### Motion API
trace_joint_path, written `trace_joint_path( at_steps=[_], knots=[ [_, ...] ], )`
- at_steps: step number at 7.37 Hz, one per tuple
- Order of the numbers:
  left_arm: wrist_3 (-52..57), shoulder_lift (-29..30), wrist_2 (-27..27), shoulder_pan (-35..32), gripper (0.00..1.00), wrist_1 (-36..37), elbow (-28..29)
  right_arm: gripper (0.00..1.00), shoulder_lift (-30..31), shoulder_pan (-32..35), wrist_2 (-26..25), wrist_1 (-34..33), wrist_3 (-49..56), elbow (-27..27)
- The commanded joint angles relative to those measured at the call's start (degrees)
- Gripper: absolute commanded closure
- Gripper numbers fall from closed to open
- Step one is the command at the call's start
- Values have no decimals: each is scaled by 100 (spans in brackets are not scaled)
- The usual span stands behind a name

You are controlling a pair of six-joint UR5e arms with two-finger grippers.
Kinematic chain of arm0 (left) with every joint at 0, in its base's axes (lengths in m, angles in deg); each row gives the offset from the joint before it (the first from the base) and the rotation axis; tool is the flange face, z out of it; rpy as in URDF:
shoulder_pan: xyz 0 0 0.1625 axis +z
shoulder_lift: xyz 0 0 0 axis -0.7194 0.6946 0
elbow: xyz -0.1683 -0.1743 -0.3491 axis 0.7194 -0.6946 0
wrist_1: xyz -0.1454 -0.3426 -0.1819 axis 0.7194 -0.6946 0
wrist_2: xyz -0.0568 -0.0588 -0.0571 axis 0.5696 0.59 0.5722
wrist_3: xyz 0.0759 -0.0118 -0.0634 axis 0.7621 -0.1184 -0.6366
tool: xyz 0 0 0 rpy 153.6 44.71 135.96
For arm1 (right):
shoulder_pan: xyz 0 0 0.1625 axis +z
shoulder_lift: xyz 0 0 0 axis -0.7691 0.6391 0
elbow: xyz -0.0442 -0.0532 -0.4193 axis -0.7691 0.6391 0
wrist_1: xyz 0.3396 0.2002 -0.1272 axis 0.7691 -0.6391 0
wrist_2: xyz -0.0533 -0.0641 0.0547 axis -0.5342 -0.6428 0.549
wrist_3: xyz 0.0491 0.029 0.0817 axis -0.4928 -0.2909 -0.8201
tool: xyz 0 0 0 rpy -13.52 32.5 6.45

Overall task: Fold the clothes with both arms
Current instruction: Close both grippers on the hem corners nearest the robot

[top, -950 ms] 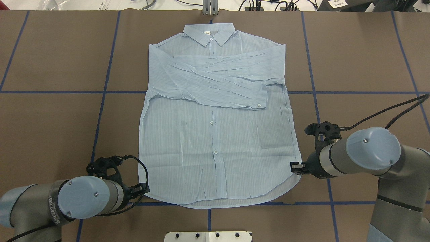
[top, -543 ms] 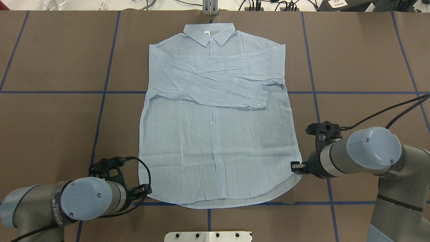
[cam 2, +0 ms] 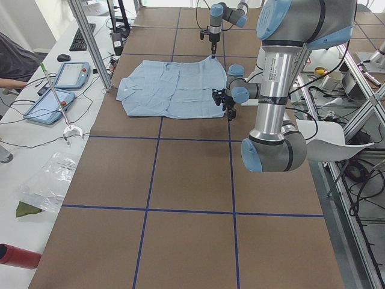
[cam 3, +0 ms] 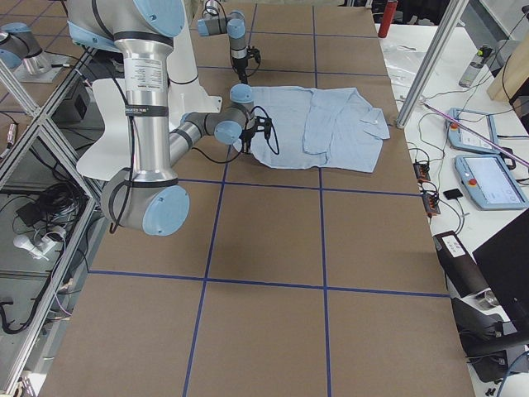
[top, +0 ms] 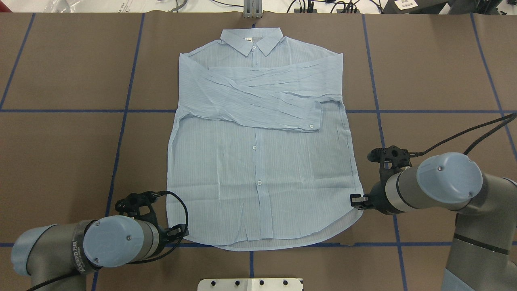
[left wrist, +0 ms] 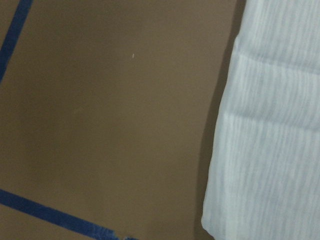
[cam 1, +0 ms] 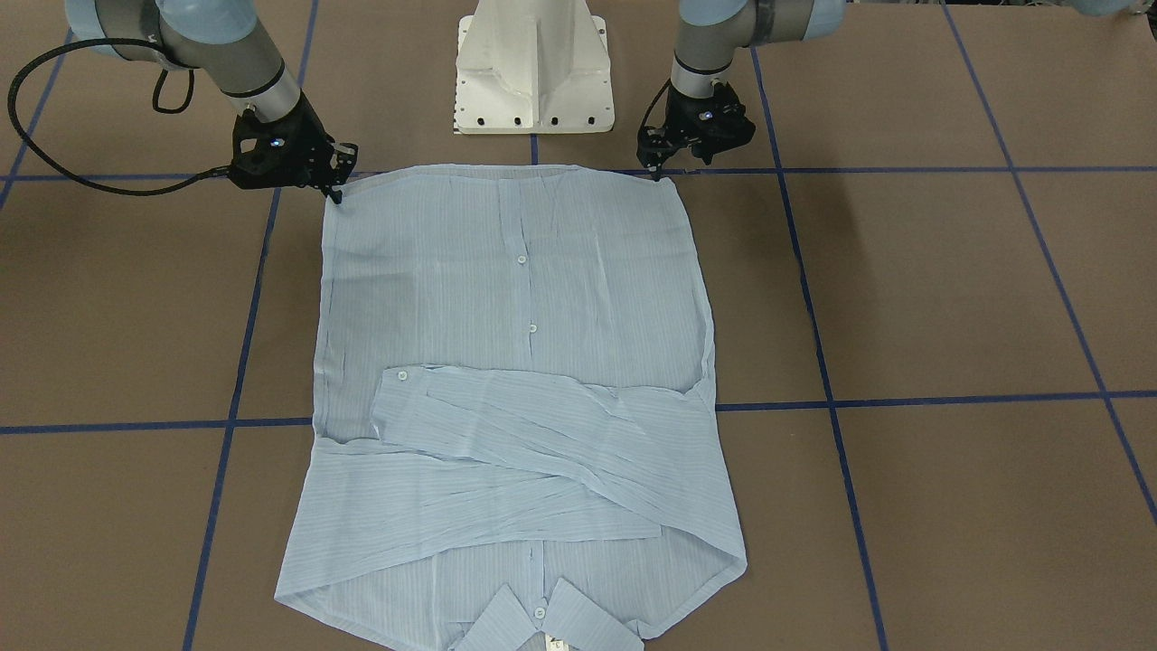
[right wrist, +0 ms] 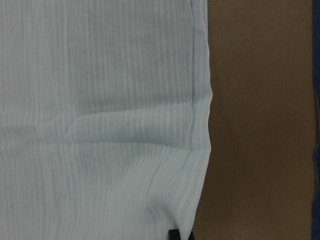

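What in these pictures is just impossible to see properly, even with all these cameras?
Left gripper: open or shut is unclear; its own wrist partly covers it overhead, and its wrist camera shows no fingers.
Right gripper: it pinches the shirt hem, but the right wrist view's bottom edge cuts off its fingertip.
Collar label: too small to read.

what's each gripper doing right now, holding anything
Left gripper: beside the shirt, at its hem corner; open or shut cannot be told.
Right gripper: at the shirt's side edge; shut, holding the shirt.
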Motion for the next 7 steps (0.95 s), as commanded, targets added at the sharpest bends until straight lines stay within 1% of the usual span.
trace_joint_path(
  at_steps=[1,5,7],
  knots=[
    [0,47,0,-4,14,0,54,100,0,3,7,-9,0,9],
    [0,55,0,-13,30,0,81,100,9,3,7,-9,0,18],
    [9,55,0,-21,33,0,81,100,9,3,7,-9,0,18]
  ],
)
